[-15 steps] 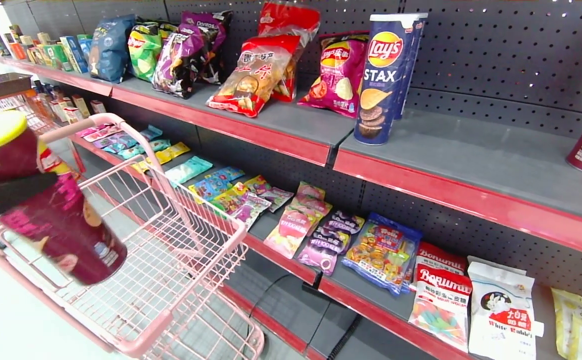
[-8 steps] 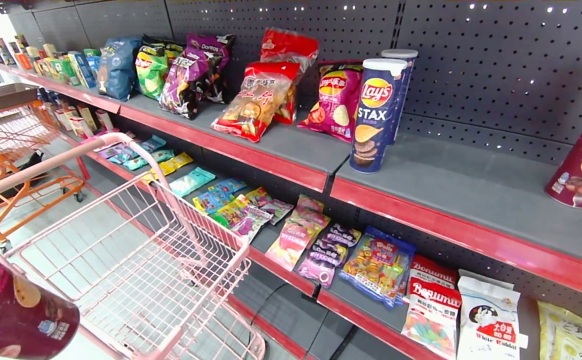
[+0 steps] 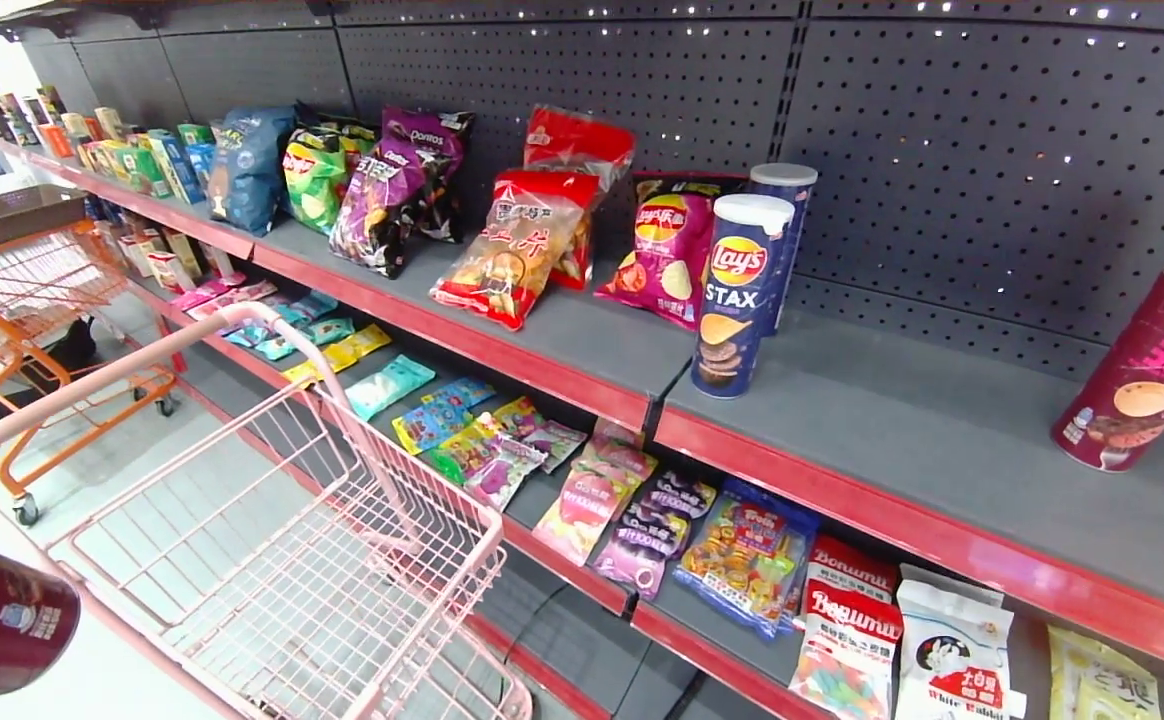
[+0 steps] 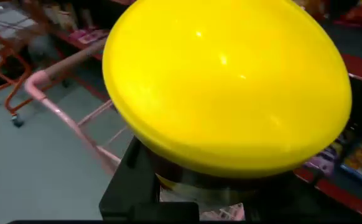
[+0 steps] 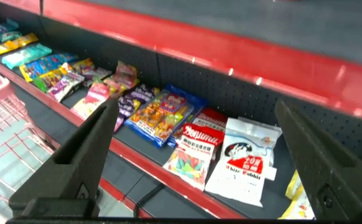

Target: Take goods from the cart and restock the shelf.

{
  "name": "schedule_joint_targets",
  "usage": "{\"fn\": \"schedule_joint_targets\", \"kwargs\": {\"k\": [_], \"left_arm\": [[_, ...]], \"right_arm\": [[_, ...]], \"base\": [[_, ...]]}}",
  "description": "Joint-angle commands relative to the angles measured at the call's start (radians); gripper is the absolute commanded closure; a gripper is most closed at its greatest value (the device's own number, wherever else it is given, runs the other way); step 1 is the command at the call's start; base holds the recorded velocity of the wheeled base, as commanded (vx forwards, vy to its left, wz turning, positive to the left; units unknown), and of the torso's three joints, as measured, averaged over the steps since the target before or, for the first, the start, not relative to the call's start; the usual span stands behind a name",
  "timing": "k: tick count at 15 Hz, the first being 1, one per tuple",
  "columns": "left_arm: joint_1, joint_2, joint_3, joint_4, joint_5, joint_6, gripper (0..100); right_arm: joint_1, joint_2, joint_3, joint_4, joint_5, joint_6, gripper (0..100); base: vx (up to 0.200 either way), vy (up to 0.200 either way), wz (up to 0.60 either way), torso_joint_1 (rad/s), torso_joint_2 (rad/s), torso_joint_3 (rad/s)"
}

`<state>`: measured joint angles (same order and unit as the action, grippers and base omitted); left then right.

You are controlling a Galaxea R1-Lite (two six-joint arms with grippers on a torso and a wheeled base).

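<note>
While the left gripper (image 4: 212,196) is closed around the body of a maroon chip can (image 3: 2,625), the can hangs tilted at the near left, just outside the near-left rim of the pink cart (image 3: 402,472). Its yellow lid (image 4: 224,81) faces the left wrist camera, with the gripper's black fingers pressed against the can's sides just under the lid. The cart's handle (image 4: 50,84) lies beyond the lid.

The right gripper (image 5: 196,109) is spread wide with nothing between its fingers, and it hangs in front of the lower shelf (image 5: 137,162), facing the candy bags (image 5: 162,115) and a white sweets bag (image 5: 246,162) lying there.

To the right of the cart runs the upper shelf (image 3: 892,440), a grey board with a red front edge. Two blue chip cans (image 3: 737,290) stand upright on it, one behind the other, and a second maroon can (image 3: 1137,370) stands well apart at the far right. Left of the blue cans, snack bags (image 3: 512,250) lean in a row. An orange cart (image 3: 32,290) stands at the far left.
</note>
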<state>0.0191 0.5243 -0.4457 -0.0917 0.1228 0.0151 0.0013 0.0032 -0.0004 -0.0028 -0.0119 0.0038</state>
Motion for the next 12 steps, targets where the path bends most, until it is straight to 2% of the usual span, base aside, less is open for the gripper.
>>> {"fn": "schedule_joint_targets", "kwargs": {"k": [1, 5, 6, 8, 9, 12], "left_arm": [[-0.001, -0.010, 0.004, 0.000, -0.002, 0.000, 100], [-0.001, -0.013, 0.005, 0.009, -0.002, 0.005, 100], [-0.001, -0.026, 0.005, 0.024, 0.000, 0.025, 100], [-0.005, -0.073, 0.005, 0.087, -0.026, 0.062, 100], [-0.008, -0.098, 0.013, 0.096, -0.064, 0.063, 100], [-0.008, -0.119, 0.024, 0.099, -0.068, 0.065, 100]], "right_arm": [[0.000, 0.000, -0.001, 0.000, 0.000, -0.001, 0], [0.000, 0.000, 0.000, 0.000, 0.000, 0.001, 0], [0.000, 0.000, 0.000, 0.000, 0.000, 0.001, 0], [0.000, 0.000, 0.000, 0.000, 0.000, 0.001, 0], [0.000, 0.000, -0.001, 0.000, 0.000, 0.002, 0], [0.000, 0.000, 0.000, 0.000, 0.000, 0.002, 0]], "base": [[0.000, 0.000, 0.00, 0.183, -0.39, -0.242], [0.000, 0.000, 0.00, 0.104, -0.25, -0.140], [0.000, 0.000, 0.00, 0.000, 0.00, 0.000], [0.000, 0.000, -0.60, 0.010, -0.01, -0.005], [0.000, 0.000, -0.60, 0.002, 0.00, 0.002], [0.000, 0.000, -0.60, 0.010, -0.01, -0.001]]}}
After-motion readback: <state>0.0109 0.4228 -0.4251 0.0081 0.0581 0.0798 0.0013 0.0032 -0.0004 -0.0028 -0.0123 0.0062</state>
